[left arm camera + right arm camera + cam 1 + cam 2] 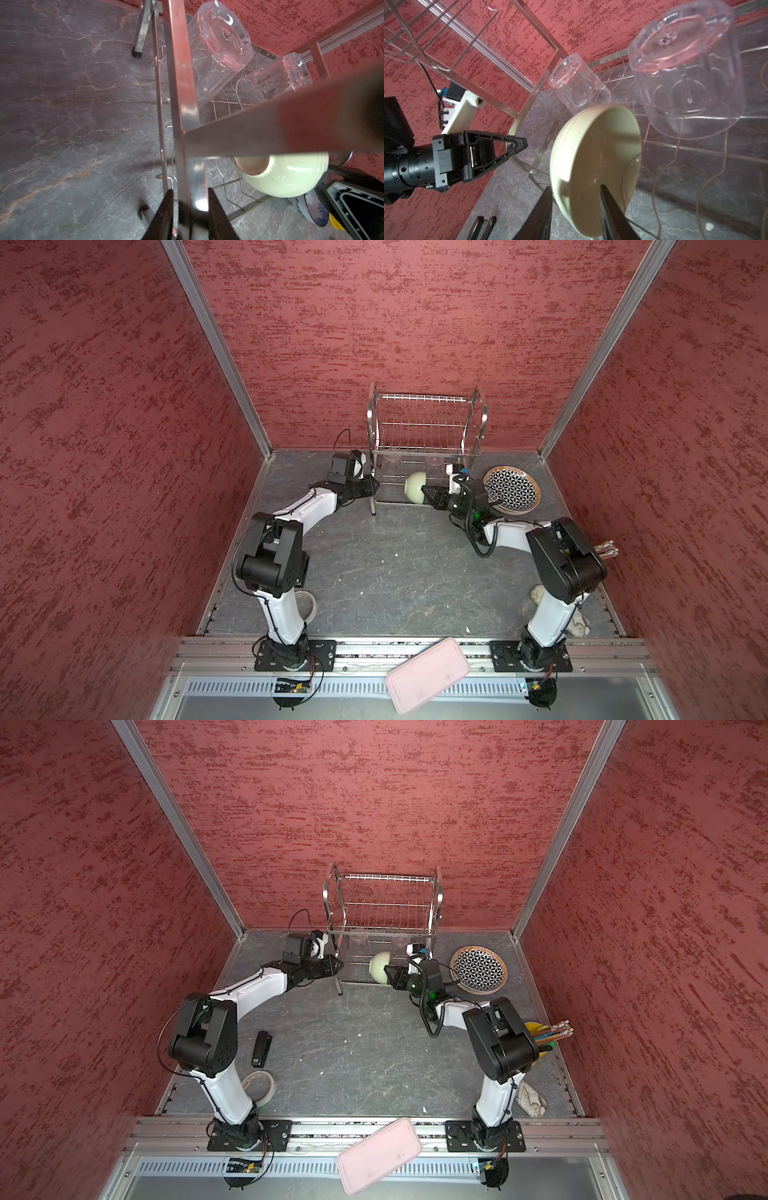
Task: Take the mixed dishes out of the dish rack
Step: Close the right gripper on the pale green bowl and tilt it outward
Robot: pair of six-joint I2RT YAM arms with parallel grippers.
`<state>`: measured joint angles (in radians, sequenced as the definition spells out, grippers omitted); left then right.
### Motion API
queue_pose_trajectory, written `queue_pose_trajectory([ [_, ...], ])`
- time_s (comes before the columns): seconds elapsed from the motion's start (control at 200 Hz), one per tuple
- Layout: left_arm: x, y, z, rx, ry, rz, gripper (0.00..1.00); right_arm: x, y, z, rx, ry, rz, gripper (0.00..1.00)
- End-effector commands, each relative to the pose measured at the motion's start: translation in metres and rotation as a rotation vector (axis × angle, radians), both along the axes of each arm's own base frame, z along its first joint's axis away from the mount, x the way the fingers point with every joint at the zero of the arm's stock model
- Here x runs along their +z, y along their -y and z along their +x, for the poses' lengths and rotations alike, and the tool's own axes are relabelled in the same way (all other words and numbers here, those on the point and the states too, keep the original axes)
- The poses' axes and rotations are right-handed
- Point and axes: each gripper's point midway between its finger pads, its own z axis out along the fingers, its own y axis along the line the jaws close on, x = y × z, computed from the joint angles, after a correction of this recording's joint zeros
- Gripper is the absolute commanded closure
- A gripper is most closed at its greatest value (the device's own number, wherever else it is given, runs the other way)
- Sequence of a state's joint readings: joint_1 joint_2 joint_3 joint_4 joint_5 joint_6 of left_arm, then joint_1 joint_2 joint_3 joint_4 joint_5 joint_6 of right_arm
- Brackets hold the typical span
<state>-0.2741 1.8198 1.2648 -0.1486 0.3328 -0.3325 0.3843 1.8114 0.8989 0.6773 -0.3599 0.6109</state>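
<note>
Our left hand [190, 190] pinches the dish rack [180, 72] frame, steadying it. Our right hand [574, 187] is open around the rim of the pale green bowl [591, 149], on edge in the lower tier. We should draw it out slowly, clearing the wires.

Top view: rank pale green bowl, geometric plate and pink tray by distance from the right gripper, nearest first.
1. pale green bowl: in the dish rack's lower tier, its rim between the jaws of the right gripper.
2. black-and-white geometric plate: lying flat just right of the rack, beside the right wrist.
3. pink tray: far off at the front edge of the scene.
</note>
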Motion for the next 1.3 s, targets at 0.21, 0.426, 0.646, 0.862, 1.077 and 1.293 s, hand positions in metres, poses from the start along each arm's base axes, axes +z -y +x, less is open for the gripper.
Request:
queue_pose_trajectory([
  [0.21,0.008,0.011,0.004,-0.034,0.023,-0.03,0.72,0.016,-0.009,0.01,0.03,0.044,0.052,0.63],
  [0.426,0.006,0.011,0.003,-0.035,0.018,-0.029,0.72,0.018,-0.014,0.013,0.051,0.054,0.1,0.65],
  [0.646,0.007,0.011,0.004,-0.035,0.017,-0.029,0.72,0.018,-0.019,0.016,0.067,0.058,0.137,0.68],
  [0.862,0.006,0.011,0.004,-0.034,0.015,-0.026,0.72,0.015,-0.022,0.019,0.075,0.056,0.158,0.71],
  [1.077,0.008,0.011,0.004,-0.034,0.015,-0.025,0.72,0.014,-0.025,0.02,0.091,0.059,0.161,0.77],
  [1.293,0.007,0.01,0.003,-0.032,0.013,-0.024,0.72,0.012,-0.024,0.018,0.093,0.059,0.166,0.87],
])
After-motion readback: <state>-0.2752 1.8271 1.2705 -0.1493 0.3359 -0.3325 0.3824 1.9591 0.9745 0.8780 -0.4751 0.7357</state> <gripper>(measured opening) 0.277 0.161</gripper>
